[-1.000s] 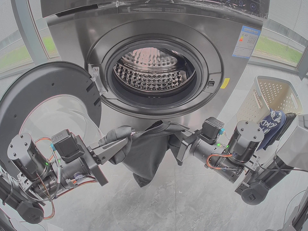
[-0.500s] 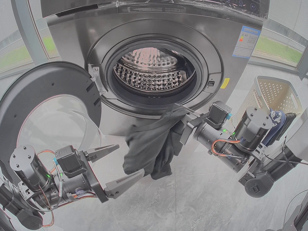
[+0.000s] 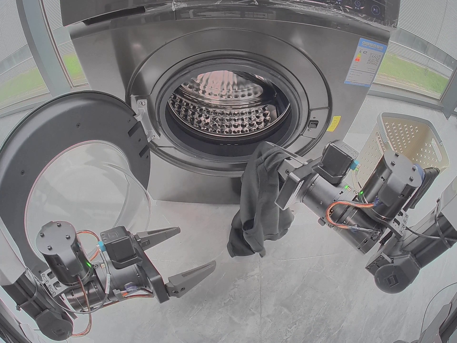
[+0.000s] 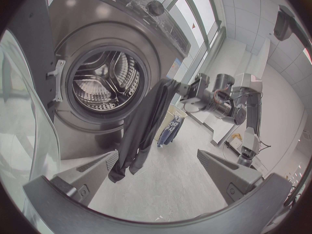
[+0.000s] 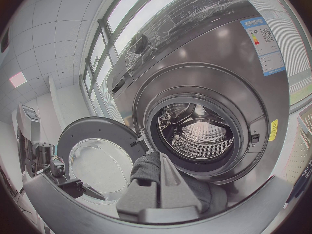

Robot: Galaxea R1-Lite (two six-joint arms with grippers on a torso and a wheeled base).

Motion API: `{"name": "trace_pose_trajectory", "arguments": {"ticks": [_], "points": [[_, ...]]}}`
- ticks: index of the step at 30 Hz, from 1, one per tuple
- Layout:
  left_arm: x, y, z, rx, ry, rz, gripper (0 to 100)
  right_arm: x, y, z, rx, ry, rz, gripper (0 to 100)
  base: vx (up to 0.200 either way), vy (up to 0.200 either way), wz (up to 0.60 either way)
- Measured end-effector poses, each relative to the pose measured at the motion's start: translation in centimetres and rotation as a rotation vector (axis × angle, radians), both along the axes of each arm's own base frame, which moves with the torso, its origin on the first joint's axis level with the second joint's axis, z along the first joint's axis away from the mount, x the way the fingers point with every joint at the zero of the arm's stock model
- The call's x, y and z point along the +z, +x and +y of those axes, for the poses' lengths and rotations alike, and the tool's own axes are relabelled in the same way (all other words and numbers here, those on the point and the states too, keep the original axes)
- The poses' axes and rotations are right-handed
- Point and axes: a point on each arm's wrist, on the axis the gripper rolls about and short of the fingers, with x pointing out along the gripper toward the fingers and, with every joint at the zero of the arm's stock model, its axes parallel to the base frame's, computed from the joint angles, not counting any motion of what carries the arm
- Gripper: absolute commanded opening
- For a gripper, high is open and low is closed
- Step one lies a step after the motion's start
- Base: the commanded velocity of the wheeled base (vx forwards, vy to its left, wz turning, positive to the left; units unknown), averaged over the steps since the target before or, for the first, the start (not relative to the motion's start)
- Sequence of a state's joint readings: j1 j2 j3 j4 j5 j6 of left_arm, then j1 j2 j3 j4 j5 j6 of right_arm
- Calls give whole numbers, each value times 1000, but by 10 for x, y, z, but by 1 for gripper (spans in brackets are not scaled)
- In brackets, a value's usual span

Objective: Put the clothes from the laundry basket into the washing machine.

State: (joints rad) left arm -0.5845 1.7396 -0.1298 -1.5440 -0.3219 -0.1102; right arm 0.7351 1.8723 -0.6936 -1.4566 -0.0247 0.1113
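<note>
**Left arm** (image 3: pixel 71 267): dark grey cylindrical joint housings, with small screws ringing the round end cap (image 3: pixel 56 237). It carries a black box-shaped camera (image 3: pixel 118 246) with a teal plug (image 3: pixel 101 246), thin orange cables (image 3: pixel 82 317) and a green light (image 3: pixel 88 264).

**Left claw** (image 3: pixel 196 247): two grey, tapering, wedge-shaped fingers (image 4: pixel 94 176) with finely textured inner pads.

**Right arm** (image 3: pixel 328 198): the same grey cylinders, with an orange cable loop (image 3: pixel 333 214).

**Right claw** (image 3: pixel 281 156): matching grey fingers on a flat black plate.

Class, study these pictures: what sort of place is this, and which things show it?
Probably a laundry area in a room with big windows: a front-loading washing machine with its door open, a laundry basket beside it, and a dark garment gripped in the right hand.
</note>
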Motion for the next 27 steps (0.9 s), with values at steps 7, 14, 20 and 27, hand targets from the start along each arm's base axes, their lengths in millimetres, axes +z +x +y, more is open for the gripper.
{"name": "trace_pose_trajectory", "arguments": {"ticks": [7,14,20,27], "points": [[-17,7,-4,0,46,55,100,4,-2,-1,2,10,-10,0,0,0,0],[-34,14,-11,-12,91,104,100,9,0,1,3,22,-23,0,0,0,0],[-45,28,-18,-6,104,120,100,10,0,3,7,25,-28,0,0,0,0],[-50,45,-24,14,97,113,100,10,-4,7,24,25,-27,0,0,0,0]]}}
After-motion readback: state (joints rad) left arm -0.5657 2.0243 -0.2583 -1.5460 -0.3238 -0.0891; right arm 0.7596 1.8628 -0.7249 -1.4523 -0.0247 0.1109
